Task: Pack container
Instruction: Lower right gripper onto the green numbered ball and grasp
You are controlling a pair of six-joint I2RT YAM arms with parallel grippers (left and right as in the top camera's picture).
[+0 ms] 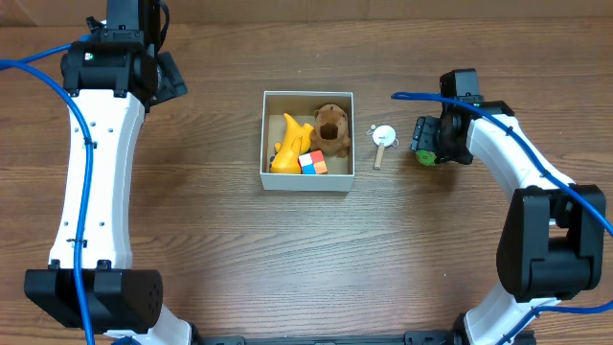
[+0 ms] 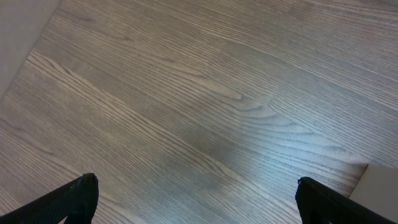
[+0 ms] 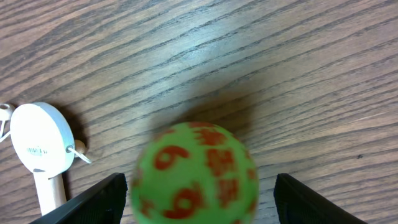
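Observation:
The container (image 1: pixel 306 184), a square white-walled box with a brown inside, sits at the table's middle. It holds a yellow banana toy (image 1: pixel 289 144), a colour cube (image 1: pixel 312 163) and a brown plush animal (image 1: pixel 331 127). My right gripper (image 1: pixel 427 146) is open around a green ball with red numbers (image 3: pixel 194 174), right of the box. The ball (image 1: pixel 425 156) sits between the fingers (image 3: pixel 198 199) with a gap on each side and looks blurred. My left gripper (image 2: pixel 198 199) is open and empty over bare wood at the far left (image 1: pixel 169 80).
A small white paddle drum with a wooden handle (image 1: pixel 382 137) lies between the box and the ball, and shows left of the ball in the right wrist view (image 3: pixel 42 140). A blue cable (image 1: pixel 421 96) loops near the right arm. A white corner (image 2: pixel 382 186) shows at the left wrist view's lower right.

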